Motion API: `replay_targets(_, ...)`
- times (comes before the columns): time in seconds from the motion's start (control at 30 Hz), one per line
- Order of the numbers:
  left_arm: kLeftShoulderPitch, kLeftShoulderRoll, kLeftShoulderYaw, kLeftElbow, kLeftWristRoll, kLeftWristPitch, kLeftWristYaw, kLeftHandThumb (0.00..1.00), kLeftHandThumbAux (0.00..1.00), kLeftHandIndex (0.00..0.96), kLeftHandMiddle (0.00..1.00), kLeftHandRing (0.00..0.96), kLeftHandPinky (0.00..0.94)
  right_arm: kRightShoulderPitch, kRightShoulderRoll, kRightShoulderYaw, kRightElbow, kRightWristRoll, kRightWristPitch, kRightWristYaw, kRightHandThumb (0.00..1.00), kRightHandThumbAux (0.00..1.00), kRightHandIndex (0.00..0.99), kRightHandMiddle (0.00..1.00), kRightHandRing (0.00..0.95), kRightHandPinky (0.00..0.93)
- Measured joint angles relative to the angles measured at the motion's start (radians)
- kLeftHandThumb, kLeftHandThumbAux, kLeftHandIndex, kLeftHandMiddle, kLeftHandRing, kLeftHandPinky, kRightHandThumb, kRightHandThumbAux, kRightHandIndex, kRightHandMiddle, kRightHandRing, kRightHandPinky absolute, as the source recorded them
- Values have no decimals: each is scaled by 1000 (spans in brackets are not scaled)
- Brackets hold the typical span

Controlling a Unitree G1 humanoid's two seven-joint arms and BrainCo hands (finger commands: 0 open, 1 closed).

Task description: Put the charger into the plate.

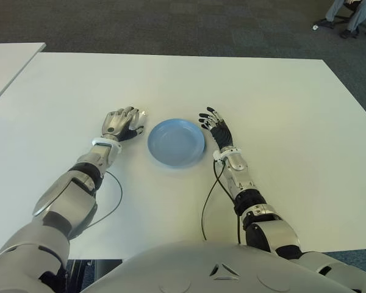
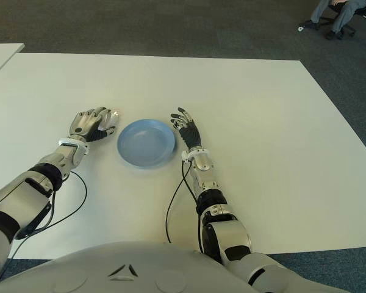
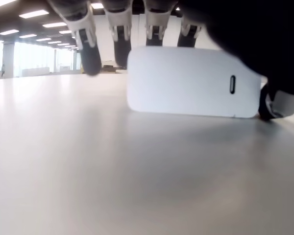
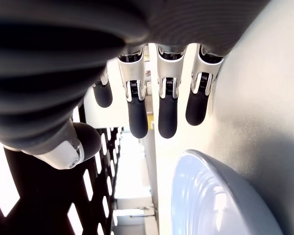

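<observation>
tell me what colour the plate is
Light blue; the plate shows best in the left eye view.

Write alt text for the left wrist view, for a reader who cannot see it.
A white charger lies on the white table, with the left robot hand arched over it, fingers reaching down past its far edge. Whether they grip it is unclear. A small oval port shows on the charger's near face.
</observation>
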Motion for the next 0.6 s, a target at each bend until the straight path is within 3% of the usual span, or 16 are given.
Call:
replay_targets(0.2, 6, 49, -48, -1, 47, -26, 76, 218, 517, 311, 582, 557, 547, 0, 0, 1, 0, -2, 0, -7, 0, 539, 109, 267, 245, 221)
replay_targets(0.43, 4, 69, -74, -8, 52, -38, 97, 264, 546, 372, 660, 631, 631, -1, -1, 1, 3, -2, -1, -13, 0, 541, 105, 263, 244, 221)
replay_targets(0.57, 3, 73, -77, -9, 52, -45, 97, 356, 599, 445, 701, 681, 697, -2, -1, 1, 5, -2, -2, -15, 0, 544, 108, 265, 245, 218)
replay_targets(0.6, 3, 74, -77, -9, 51, -46, 97, 481, 636, 442, 717, 703, 724, -2, -1, 1, 6, -2, -3, -16, 0, 545, 109, 266, 246, 219)
